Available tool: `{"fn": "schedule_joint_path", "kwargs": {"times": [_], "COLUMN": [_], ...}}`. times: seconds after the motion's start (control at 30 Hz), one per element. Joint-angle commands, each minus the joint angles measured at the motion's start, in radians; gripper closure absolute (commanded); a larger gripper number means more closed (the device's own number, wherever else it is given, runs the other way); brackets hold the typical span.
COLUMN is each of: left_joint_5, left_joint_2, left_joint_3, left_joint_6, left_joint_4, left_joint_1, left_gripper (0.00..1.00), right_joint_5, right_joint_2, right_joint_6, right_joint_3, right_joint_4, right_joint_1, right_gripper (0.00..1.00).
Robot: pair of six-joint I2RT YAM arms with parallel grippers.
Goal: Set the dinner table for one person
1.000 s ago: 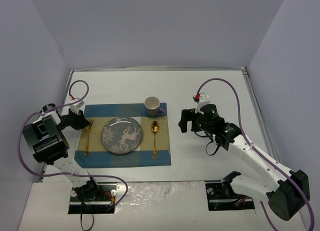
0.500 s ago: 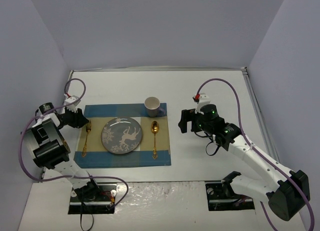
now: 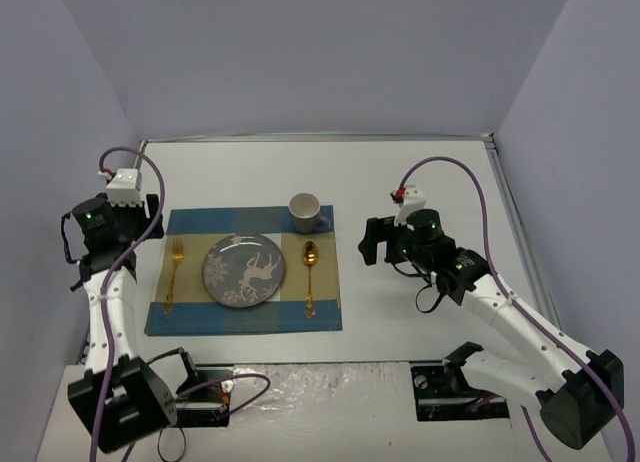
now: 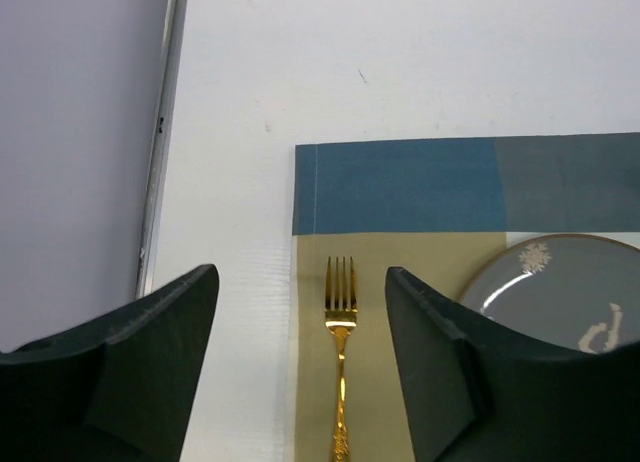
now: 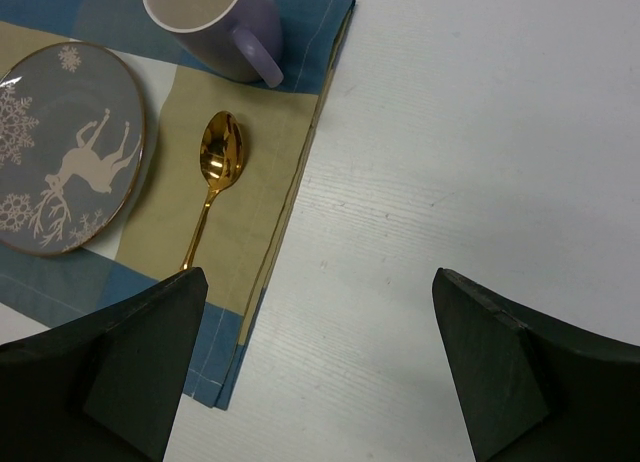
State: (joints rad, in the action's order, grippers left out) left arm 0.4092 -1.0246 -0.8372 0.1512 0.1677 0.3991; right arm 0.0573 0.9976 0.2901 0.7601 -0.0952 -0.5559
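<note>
Tabletop (image 3: 430, 172) is white and matte, walled on three sides. It carries the whole setting, which sits left of centre.

Placemat (image 3: 235, 220) lies flat, blue bands with a tan middle. On it:
- plate (image 3: 244, 270), grey with a white deer print, in the middle of the mat
- fork (image 4: 341, 332), gold, on the tan strip left of the plate, apart from it, tines toward the far edge
- spoon (image 5: 213, 177), gold, right of the plate, bowl toward the far edge, not touching the plate
- mug (image 5: 208, 20), lavender, upright at the mat's far right corner just beyond the spoon bowl, handle out to the right

Left end effector (image 4: 300, 282) has its jaws well apart and nothing in them. It is up near the mat's far left corner. In the wrist view the fork shows in the gap between the two fingers (image 4: 150, 332), lying free on the mat, no contact with either.

Right end effector (image 5: 320, 282) is spread wide and empty. It hangs over bare tabletop just right of the mat's right edge, touching nothing — spoon and mug are both off to its left.
</note>
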Motion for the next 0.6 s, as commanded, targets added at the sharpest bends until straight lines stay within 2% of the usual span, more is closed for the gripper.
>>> {"fn": "schedule_joint_path", "kwargs": {"times": [0.0, 0.07, 0.17, 0.37, 0.43, 0.57], "left_joint_5": [-0.185, -0.217, -0.258, -0.248, -0.252, -0.274], "left_joint_2": [0.080, 0.096, 0.101, 0.108, 0.097, 0.080], "left_joint_3": [0.009, 0.013, 0.029, 0.039, 0.027, 0.036], "left_joint_6": [-0.119, -0.133, -0.140, -0.178, -0.187, -0.189], "left_joint_4": [0.155, 0.206, 0.252, 0.251, 0.259, 0.250], "left_joint_1": [-0.057, -0.080, -0.109, -0.127, -0.134, -0.143], "left_gripper": [0.29, 0.22, 0.21, 0.18, 0.03, 0.03], "right_joint_5": [-0.022, -0.027, -0.032, -0.041, -0.048, -0.056], "right_joint_2": [-0.048, -0.062, -0.077, -0.099, -0.105, -0.116], "right_joint_6": [0.007, 0.012, 0.018, 0.011, 0.008, 0.008], "right_joint_3": [0.000, -0.005, -0.008, -0.006, -0.004, -0.001], "right_joint_4": [0.041, 0.040, 0.039, 0.021, 0.015, 0.010], "right_joint_1": [0.008, 0.008, 0.010, 0.011, 0.011, 0.013], "right_gripper": [0.07, 0.07, 0.07, 0.07, 0.07, 0.07]}}
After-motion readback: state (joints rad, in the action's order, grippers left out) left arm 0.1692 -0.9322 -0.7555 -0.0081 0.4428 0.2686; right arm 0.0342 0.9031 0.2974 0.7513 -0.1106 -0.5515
